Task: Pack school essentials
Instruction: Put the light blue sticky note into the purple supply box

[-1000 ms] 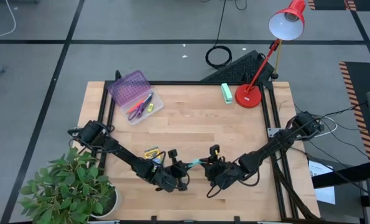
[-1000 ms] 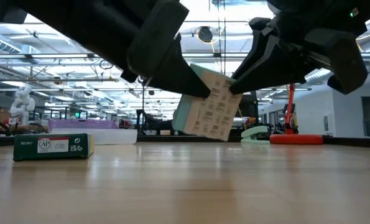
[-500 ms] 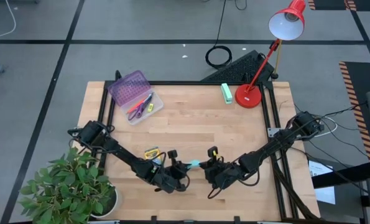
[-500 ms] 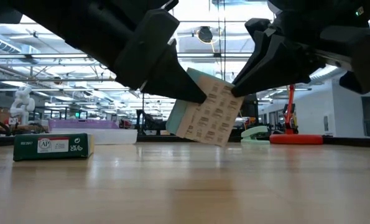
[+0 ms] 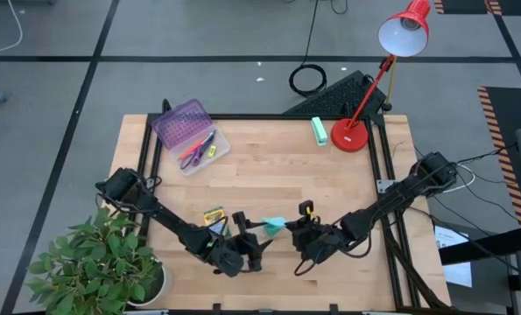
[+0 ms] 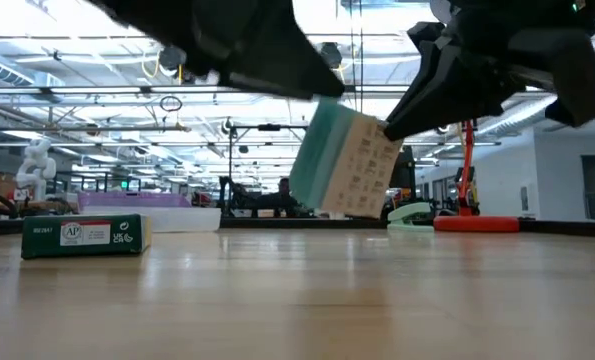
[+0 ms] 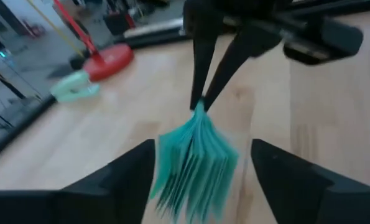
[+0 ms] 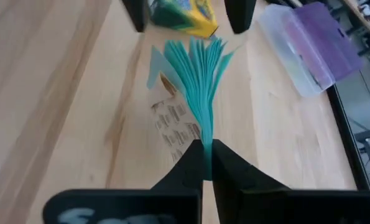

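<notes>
The light-blue sticky-note pad (image 8: 194, 74) hangs in the air near the table's front edge, its leaves fanned out. My right gripper (image 8: 203, 146) is shut on its narrow end. My left gripper (image 7: 202, 144) is open, one finger on each side of the fanned end, touching nothing. The yellow-green crayon box (image 5: 213, 215) lies flat on the table behind my left gripper. The purple-handled scissors (image 5: 196, 149) lie in the clear case (image 5: 203, 156) at the far left. My right gripper pinches the pad's closed end (image 8: 201, 134) between its two fingertips, coming slanted downward from the table's right. The pad is lifted clear of the table and tilted (image 6: 342, 160), its loose leaves spreading toward my left gripper.
A mint-green oblong block (image 5: 319, 130) and the red lamp's base (image 5: 349, 136) stand at the far right. The case's purple lid (image 5: 181, 121) lies at the far left. A potted plant (image 5: 102, 262) stands off the near left corner. Bare wood lies in the table's middle.
My left gripper has opened and let go of the pad, rising and drawing back a little toward the table's left. The pad, now held only by my right gripper, is still about as tilted and its leaves have fanned out.
</notes>
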### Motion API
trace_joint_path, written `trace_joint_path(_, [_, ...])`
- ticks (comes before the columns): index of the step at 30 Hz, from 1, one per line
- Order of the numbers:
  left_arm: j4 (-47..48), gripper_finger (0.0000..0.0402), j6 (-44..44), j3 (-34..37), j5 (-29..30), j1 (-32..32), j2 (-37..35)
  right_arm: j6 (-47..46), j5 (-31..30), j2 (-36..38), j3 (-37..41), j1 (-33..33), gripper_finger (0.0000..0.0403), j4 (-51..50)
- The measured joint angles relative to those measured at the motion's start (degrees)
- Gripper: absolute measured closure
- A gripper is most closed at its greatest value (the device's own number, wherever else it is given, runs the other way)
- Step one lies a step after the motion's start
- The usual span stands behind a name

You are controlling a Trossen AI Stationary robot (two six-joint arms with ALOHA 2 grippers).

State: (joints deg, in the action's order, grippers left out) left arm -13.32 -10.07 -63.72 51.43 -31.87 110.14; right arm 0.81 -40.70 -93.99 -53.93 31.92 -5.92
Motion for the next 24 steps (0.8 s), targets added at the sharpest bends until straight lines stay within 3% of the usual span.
trace_joint_path(10, [-1.84, 0.0055, 8.79, -3.26, 1.93, 1.39, 0.11, -2.85, -3.17, 0.72, 0.0, -0.39, 0.04, -1.61])
trace_joint_path(14, [0.64, 0.0033, 12.64, -6.96, -0.74, 4.29, 0.12, -3.09, -6.05, 0.72, 0.0, -0.85, 0.04, -1.7])
trace_joint_path(20, [17.08, 0.0036, 11.62, -13.79, -9.29, 9.65, 0.12, -3.12, -7.56, 0.72, 0.0, -1.33, 0.04, -2.39])
trace_joint_path(24, [24.7, 0.0064, 7.3, -14.49, -10.33, 11.04, 0.12, -3.32, -9.88, 0.72, 0.0, -1.33, 0.04, -3.43])
